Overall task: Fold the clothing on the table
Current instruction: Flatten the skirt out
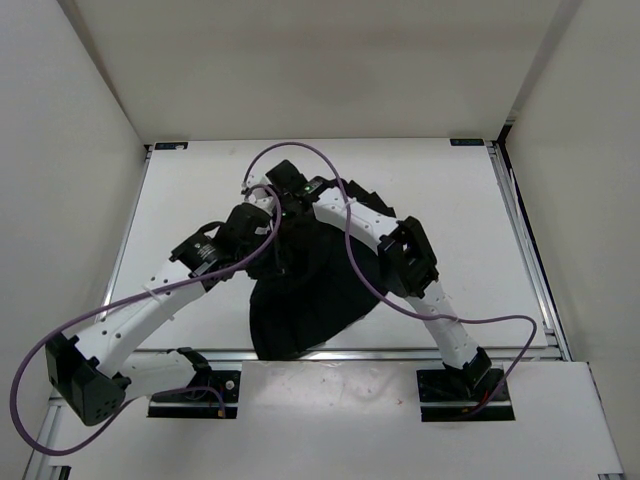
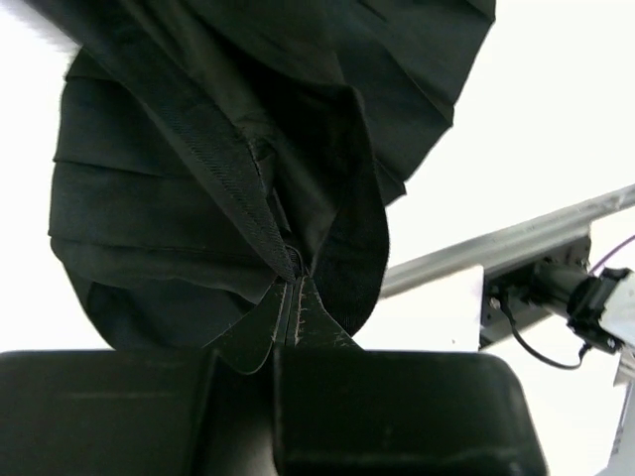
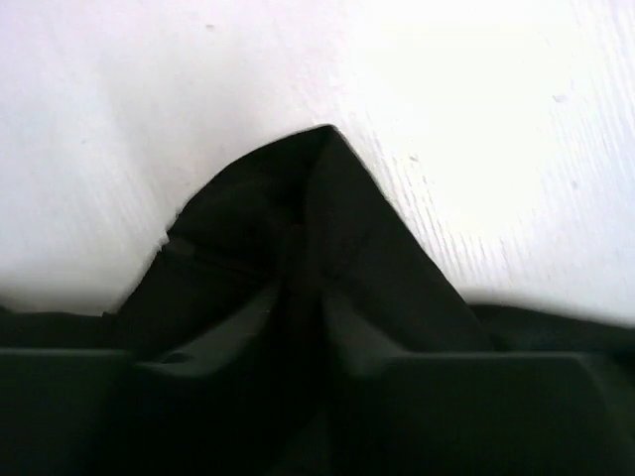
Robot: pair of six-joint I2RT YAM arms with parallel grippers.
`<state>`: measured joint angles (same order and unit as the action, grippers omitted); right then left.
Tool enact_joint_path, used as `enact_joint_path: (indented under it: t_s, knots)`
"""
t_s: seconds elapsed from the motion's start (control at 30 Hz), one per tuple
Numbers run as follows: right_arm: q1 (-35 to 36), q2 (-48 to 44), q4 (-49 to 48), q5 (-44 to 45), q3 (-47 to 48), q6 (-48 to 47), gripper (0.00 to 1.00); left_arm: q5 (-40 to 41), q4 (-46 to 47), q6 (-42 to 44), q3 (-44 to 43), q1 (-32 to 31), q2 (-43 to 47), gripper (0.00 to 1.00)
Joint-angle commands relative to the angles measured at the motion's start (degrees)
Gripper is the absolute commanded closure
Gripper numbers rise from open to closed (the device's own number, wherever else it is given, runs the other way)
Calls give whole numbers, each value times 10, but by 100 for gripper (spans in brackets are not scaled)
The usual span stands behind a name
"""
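Plain black, no print: clothing (image 1: pixel 300 305), toward 6 o'clock on the table (image 1: pixel 190 210), itself white with faint scuffs. In the left wrist view, diagonal twill ribbing along the band (image 2: pixel 213 164) and pale stitches at the seam (image 2: pixel 294 312). Silver-grey: rail (image 1: pixel 535 270) at 3 o'clock. White with black joints: left arm (image 1: pixel 140 310), right arm (image 1: pixel 445 335). Purple: cables (image 1: pixel 298 147). Matt black: left gripper (image 2: pixel 275 362), right gripper (image 3: pixel 298 372). Off-white: walls (image 1: pixel 60 150).
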<state>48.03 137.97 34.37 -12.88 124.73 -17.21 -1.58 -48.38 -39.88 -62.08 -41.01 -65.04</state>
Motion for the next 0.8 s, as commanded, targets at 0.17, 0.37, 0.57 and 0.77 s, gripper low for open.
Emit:
enact_joint_path:
  t_s: [0.17, 0.37, 0.57, 0.77]
  knots:
    - [-53, 10, -9, 200, 119, -11, 100, -32, -8, -6, 35, 30, 78, 100]
    - [-154, -42, 23, 207, 166, 0, 100, -65, -23, 39, 50, 153, 131, 100]
    - [-238, -162, 95, 133, 120, 30, 100, -75, 9, 74, 44, 210, 127, 100]
    - [-311, -349, 74, -8, -102, 18, 100, -23, 54, 42, 64, 147, 110, 100]
